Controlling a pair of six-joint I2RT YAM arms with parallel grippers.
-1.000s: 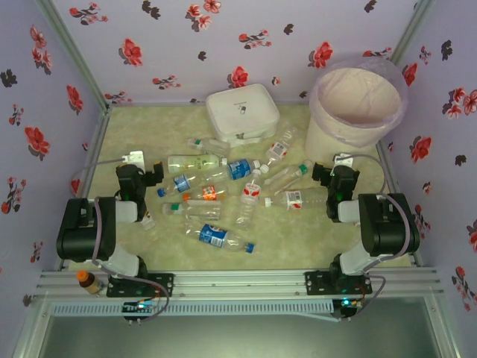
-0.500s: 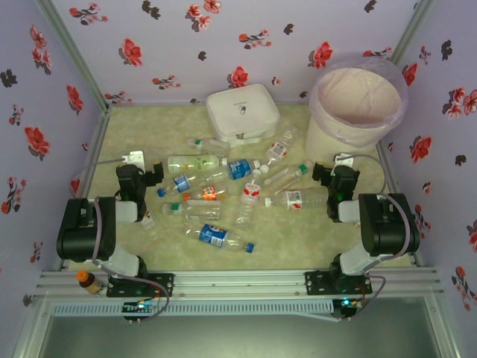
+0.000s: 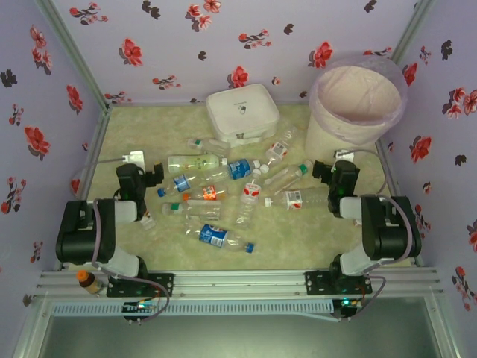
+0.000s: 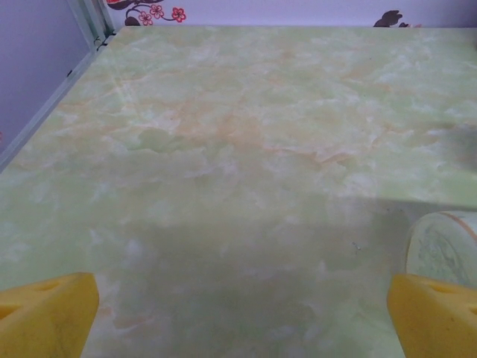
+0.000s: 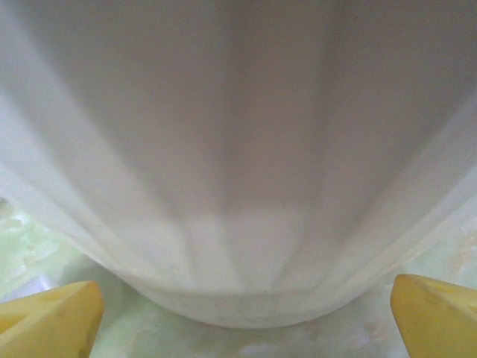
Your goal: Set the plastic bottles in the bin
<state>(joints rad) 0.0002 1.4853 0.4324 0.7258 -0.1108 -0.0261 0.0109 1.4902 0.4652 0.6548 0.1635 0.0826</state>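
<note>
White square box sitting at far edge, just behind plastic bottles lying scattered across mid worktop. Amber bottle standing on near rail, left. Bin standing in far right corner, pink liner showing inside, wall looming close before right fingers. Left fingers and right fingers standing spread wide, holding nothing.

The bin is blurred, rim cut off.

Lighting is even and diffuse; the overhead view is slightly soft. A faint broad shadow darkens the near worktop. The bin wall is close and blurred.
</note>
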